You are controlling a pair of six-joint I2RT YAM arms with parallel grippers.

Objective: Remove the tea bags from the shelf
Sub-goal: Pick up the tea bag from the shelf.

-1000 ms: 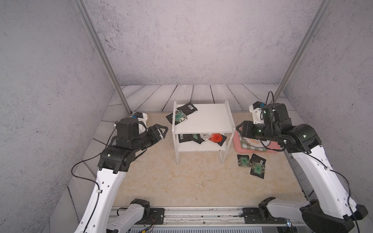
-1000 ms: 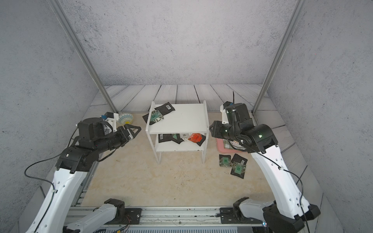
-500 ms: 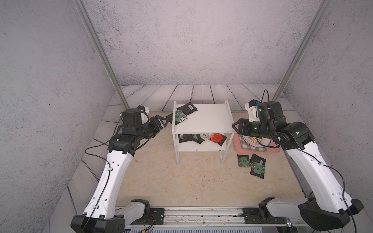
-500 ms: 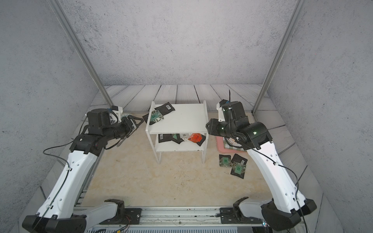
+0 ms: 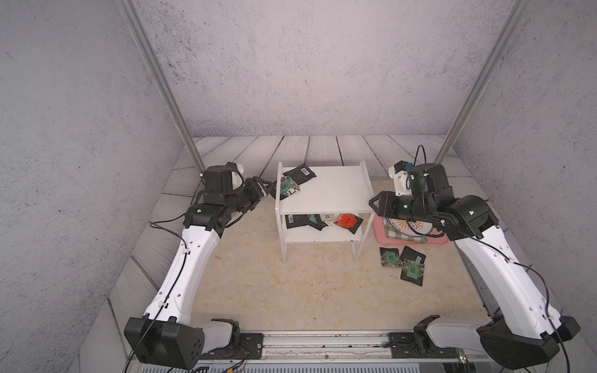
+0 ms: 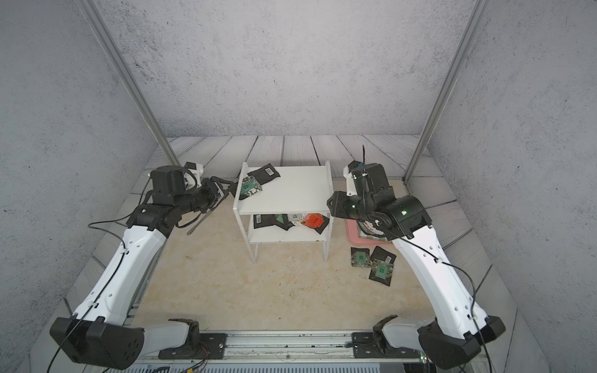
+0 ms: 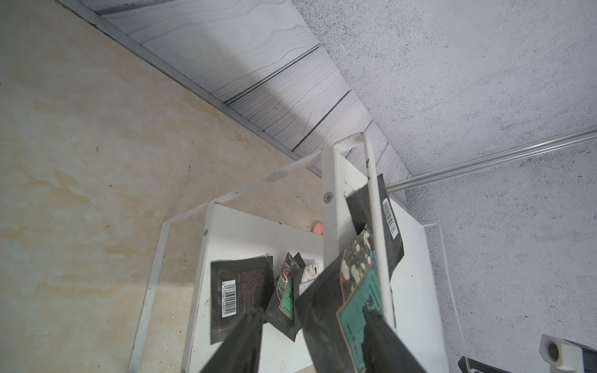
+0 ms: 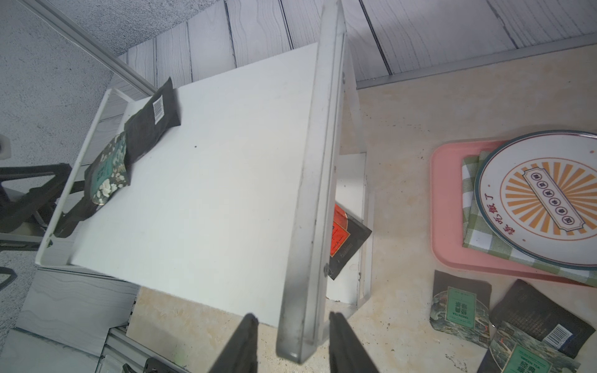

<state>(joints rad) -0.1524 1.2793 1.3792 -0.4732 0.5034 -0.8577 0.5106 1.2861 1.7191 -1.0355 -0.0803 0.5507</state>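
Observation:
The white shelf (image 5: 326,190) (image 6: 297,193) carries two tea bags at its top board's far left: a black one with a barcode (image 5: 302,172) and a green floral one (image 5: 287,189) (image 7: 358,290) that hangs out over the left side panel. My left gripper (image 5: 271,189) (image 7: 310,311) is open, its jaws either side of that overhanging bag with a gap still showing. The lower tier holds several bags, among them a red-orange one (image 5: 345,221) (image 8: 339,235). My right gripper (image 5: 374,203) (image 8: 292,316) is open, straddling the front top corner of the right side panel.
Three tea bags (image 5: 402,263) (image 8: 462,306) lie on the floor right of the shelf. Behind them a pink tray (image 5: 378,227) (image 8: 439,210) holds a green checked cloth (image 8: 468,181) and a round plate (image 8: 542,193). Grey walls stand close on both sides.
My left arm has swung in to the shelf's left side, and its jaws have narrowed around the overhanging green bag. My right gripper has edged left onto the right panel.

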